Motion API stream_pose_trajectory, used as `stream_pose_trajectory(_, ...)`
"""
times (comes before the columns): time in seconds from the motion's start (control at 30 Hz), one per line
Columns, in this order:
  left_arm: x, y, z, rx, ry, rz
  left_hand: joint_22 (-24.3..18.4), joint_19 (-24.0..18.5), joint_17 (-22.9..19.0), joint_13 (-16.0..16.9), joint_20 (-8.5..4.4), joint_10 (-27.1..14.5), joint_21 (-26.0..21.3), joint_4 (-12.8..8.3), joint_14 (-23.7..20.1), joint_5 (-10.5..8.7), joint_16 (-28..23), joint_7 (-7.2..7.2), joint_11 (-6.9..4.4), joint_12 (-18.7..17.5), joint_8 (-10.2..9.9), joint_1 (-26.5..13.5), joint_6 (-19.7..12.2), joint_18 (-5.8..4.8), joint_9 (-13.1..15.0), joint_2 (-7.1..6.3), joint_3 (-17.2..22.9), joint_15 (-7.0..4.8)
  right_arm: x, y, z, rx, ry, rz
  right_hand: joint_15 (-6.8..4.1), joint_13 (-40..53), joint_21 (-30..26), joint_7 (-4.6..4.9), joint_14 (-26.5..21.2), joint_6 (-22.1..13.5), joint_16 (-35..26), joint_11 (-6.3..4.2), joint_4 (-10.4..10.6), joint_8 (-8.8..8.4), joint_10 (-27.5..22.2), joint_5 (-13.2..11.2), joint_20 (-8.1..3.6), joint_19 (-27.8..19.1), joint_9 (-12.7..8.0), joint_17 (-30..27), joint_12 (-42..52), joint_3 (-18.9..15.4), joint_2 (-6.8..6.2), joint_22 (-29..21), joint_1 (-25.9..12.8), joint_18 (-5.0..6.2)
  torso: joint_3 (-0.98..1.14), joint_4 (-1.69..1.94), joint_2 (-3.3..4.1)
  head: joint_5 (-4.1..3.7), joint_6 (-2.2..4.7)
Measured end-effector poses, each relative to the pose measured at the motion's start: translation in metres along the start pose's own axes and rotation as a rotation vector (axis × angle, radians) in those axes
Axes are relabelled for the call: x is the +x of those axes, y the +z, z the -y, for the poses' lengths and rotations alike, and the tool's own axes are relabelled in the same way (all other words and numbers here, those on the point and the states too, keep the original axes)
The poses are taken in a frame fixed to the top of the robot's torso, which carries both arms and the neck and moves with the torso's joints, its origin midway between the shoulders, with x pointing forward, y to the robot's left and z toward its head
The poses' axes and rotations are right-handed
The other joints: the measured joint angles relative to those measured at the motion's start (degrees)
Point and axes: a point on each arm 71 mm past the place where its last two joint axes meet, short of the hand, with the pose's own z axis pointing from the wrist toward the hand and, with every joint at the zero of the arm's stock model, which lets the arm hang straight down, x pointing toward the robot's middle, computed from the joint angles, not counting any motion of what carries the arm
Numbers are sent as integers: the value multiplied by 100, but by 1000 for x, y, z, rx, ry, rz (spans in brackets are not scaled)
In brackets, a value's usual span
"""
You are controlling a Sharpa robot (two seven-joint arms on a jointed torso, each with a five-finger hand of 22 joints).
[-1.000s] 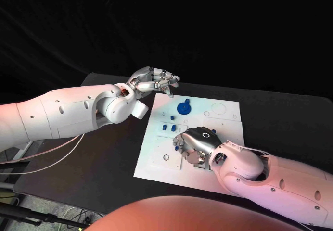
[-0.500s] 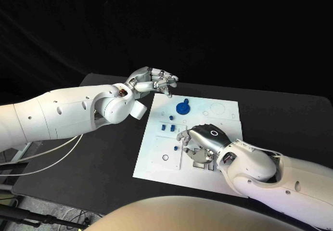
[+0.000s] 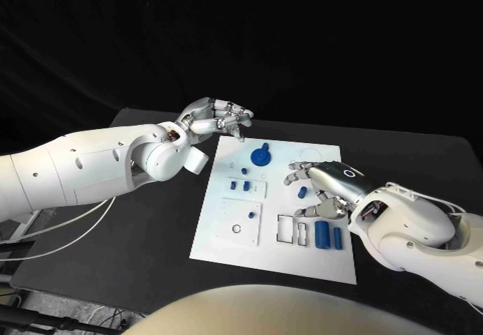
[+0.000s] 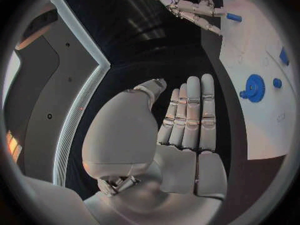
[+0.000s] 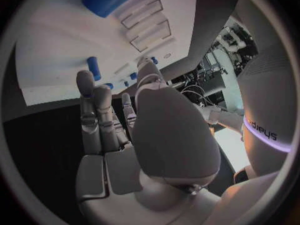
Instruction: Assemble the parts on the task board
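We logged the white flat task board [image 3: 227, 234] mid-table, bearing two small blue plastic cylinders [image 3: 328, 235] seated near its right edge. Right hand [image 3: 324, 187] hovered above, fingers apart, empty; left hand [image 3: 216, 116] likewise. We judged the cylinders light, rigid, smooth: pinch sideways.

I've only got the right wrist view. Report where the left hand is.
Observer: In the head view the left hand hangs just beyond the far left corner of the task board.
Operator: Say whether it's carrying a part.
Observer: No. The left wrist view shows its palm bare.
Operator: Locate the gear.
Observer: The blue gear lies at the board's far end, close to the left hand but not touched by it.
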Motion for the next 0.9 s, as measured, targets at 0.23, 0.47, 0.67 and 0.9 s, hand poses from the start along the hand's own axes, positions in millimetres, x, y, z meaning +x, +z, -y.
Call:
stream_pose_trajectory(0.23, 0, 1, 0, -1, 0, -1, 0, 0, 5, 3, 0, 0, 0, -16, 0, 0, 0, 0, 0, 0, 0, 0, 0, -1, 0, 0, 16, 0, -9, -6, 16, 33, -3, -24, 37, -100, -226, -262, -31, -1346, 104, 48, -2, -55, -456, 53, 53, -10, -508, -48, -24, -156, -84, -198, 1, 82, 5, 1, 8, -65, -1)
stream_pose_trajectory(0.47, 1, 1, -1, -1, -1, -3, 0, 0, 4, 6, 0, 0, 0, -16, 0, 0, 0, 0, 0, 0, 0, 23, 0, 0, 0, 24, 16, 0, -13, -2, 36, 76, -36, -21, -418, 67, 806, 136, 658, -418, 389, -467, -76, 294, 1608, -479, -410, 634, -232, 344, 853, 852, 700, 112, 222, 83, 4, 6, 13, -122, 25)
stream_pose_trajectory(0.67, 1, 2, -1, -1, -2, -4, 0, 0, 4, 5, 0, 0, 0, -32, 0, 0, 0, 0, 0, 0, 0, 23, 0, 0, 0, 24, 33, 0, -13, 8, 40, 71, -65, 4, -501, -31, 1213, 355, 880, 158, 502, -626, -101, 489, 2704, -568, -516, 823, -313, 541, 1037, 1280, 763, 297, 287, -11, 3, 13, 16, -150, 58)
stream_pose_trajectory(0.9, 1, 2, -1, -1, -2, -5, 0, 0, 4, 5, 0, 0, 0, -32, 0, 0, 0, 0, 0, 0, 0, 23, 0, 0, 0, 24, 32, 0, -10, 19, 40, 59, -92, 16, -487, -181, 1688, 451, 1056, 451, 679, -607, -94, 558, 3012, -569, -517, 986, -457, 821, 840, 1665, 682, 538, 207, -101, 1, 19, 19, -156, 62)
